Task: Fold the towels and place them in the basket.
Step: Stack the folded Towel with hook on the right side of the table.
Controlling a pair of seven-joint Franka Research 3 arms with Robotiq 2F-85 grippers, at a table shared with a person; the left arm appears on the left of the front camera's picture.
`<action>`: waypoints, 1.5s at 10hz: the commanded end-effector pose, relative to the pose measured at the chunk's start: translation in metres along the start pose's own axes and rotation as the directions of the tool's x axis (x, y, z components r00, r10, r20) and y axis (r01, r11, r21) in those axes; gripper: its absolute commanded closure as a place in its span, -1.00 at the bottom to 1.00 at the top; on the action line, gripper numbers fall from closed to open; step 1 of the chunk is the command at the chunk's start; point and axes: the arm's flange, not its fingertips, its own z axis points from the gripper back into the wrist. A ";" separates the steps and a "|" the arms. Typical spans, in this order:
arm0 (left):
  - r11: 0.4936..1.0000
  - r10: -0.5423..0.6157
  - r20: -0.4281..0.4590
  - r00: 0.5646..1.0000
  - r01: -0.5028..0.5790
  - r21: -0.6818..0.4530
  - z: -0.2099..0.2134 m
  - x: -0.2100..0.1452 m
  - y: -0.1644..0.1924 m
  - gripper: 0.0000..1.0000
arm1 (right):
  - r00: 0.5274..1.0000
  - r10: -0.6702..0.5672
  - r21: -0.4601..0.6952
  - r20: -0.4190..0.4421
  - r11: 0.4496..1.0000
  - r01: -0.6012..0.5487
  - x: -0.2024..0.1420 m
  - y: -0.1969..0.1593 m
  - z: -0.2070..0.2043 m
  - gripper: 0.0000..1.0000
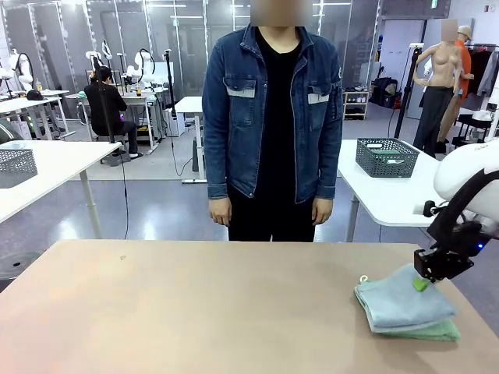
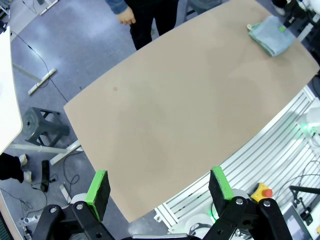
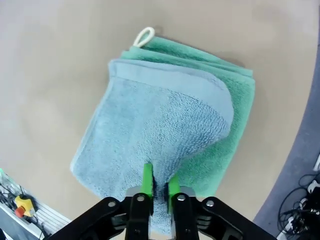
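Two folded towels lie stacked at the table's right side. The pale blue-grey towel (image 1: 401, 304) (image 3: 160, 130) sits on top of the mint green towel (image 1: 435, 333) (image 3: 235, 125), whose white loop (image 3: 144, 36) points away. My right gripper (image 1: 422, 282) (image 3: 160, 182) is at the stack's right edge, its pads close together with a pinch of the blue-grey towel's edge between them. My left gripper (image 2: 159, 189) hangs open high above the table's left side, holding nothing. A dark wire-mesh basket (image 1: 386, 156) stands on the white table behind, to the right.
A person in a denim jacket (image 1: 273, 109) stands at the far edge, hands down. The tan table (image 1: 195, 312) is bare left of the towels. Another mesh basket (image 1: 15, 165) sits on a white table at the far left.
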 end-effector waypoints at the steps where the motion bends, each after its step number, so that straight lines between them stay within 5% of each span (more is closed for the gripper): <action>1: 1.000 0.003 -0.002 1.000 -0.003 0.005 0.000 0.000 0.000 -1.00 | 0.999 -0.038 -0.062 0.006 0.997 0.039 -0.007 0.008 0.014 -0.59; 2: 1.000 0.003 -0.002 1.000 -0.003 0.005 0.000 0.000 0.000 -1.00 | 0.999 -0.050 -0.054 0.011 0.997 0.051 -0.012 0.012 0.021 -0.66; 3: 1.000 0.003 -0.002 1.000 -0.003 0.005 0.000 0.000 0.000 -1.00 | 0.998 -0.059 -0.062 0.009 0.996 0.060 -0.017 0.014 0.026 -1.00; 5: 1.000 0.003 -0.002 1.000 -0.003 0.005 0.000 0.000 0.000 -1.00 | 0.998 -0.068 -0.082 0.005 0.994 0.068 -0.022 0.019 0.030 -1.00; 6: 1.000 0.003 -0.002 1.000 -0.003 0.005 0.000 0.000 0.000 -1.00 | 0.997 -0.073 -0.085 0.007 0.994 0.073 -0.023 0.021 0.030 -0.73; 8: 1.000 0.003 -0.002 1.000 -0.003 0.005 0.000 0.000 0.000 -1.00 | 0.997 -0.075 -0.091 0.012 0.993 0.076 -0.022 0.023 0.029 -1.00; 15: 1.000 0.003 -0.002 1.000 -0.003 0.005 0.000 0.000 0.000 -1.00 | 0.998 -0.052 -0.063 0.017 0.997 0.053 -0.020 0.019 0.030 -1.00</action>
